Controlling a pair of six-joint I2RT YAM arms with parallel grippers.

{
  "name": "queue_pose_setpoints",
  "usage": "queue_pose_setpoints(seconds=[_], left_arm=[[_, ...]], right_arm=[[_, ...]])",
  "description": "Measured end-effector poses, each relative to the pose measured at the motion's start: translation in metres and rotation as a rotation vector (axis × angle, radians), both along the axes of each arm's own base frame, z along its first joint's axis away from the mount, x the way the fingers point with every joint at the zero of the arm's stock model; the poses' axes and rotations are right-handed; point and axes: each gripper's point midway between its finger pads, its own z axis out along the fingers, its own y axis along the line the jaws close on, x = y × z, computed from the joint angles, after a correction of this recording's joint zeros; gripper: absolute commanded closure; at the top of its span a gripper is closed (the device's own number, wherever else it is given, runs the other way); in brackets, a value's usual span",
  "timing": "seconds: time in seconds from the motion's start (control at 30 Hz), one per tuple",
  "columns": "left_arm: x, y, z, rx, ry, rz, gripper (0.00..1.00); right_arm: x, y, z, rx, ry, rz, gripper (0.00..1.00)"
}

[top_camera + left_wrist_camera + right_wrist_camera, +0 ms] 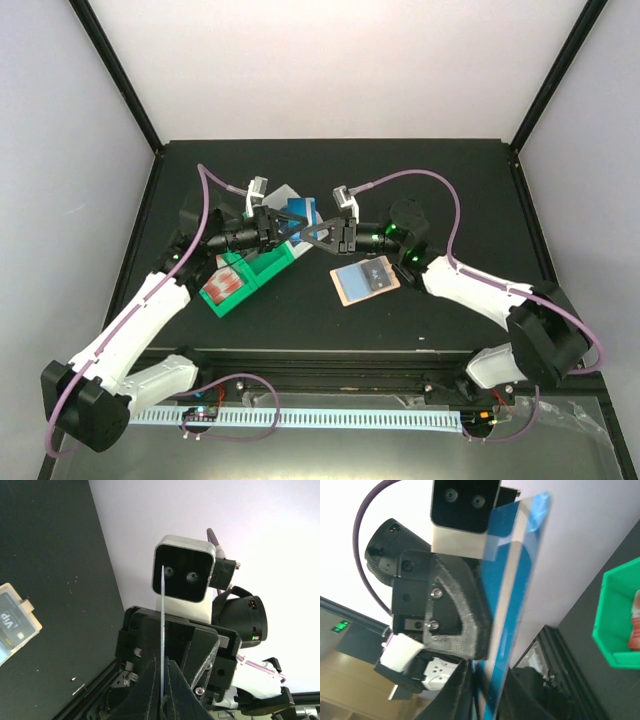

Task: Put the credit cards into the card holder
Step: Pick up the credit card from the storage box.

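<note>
Green bin (245, 280) sits left of centre on the black table (300, 320); white bin (285, 197) lies just behind it.

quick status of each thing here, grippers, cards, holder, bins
blue card: off the table, pinched between both grippers
left gripper: shut on the blue card
right gripper: shut on the blue card
card holder: lying open on the table, a dark card on it
green bin: on the table under the left arm, red card inside
</note>
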Motion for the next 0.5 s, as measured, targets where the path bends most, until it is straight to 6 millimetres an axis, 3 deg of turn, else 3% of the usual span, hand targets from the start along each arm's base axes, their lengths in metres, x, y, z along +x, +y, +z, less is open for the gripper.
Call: queue_pose_setpoints(seconds=[0.07, 0.17, 0.27, 0.4, 0.5], left_arm=[[-0.001, 0.001, -0.005, 0.0, 0.009, 0.001, 0.96], [-0.002, 0.0, -0.008, -0.009, -0.007, -0.001, 0.79], [-0.002, 0.001, -0.011, -0.009, -0.003, 0.003, 0.74], [-0.004, 0.003, -0.018, -0.013, -0.014, 0.015, 0.8], [-0.004, 0.004, -0.026, -0.014, -0.012, 0.019, 0.94]], right_arm=[[-0.001, 0.0, -0.001, 0.011, 0.015, 0.007, 0.99], [-0.003, -0.001, -0.004, 0.019, 0.043, 0.014, 0.99], [-0.004, -0.002, -0.009, 0.017, 0.044, 0.011, 0.99], [-0.004, -0.007, -0.022, -0.008, 0.048, 0.002, 0.99], [-0.008, -0.01, -0.027, -0.02, 0.046, 0.011, 0.99]])
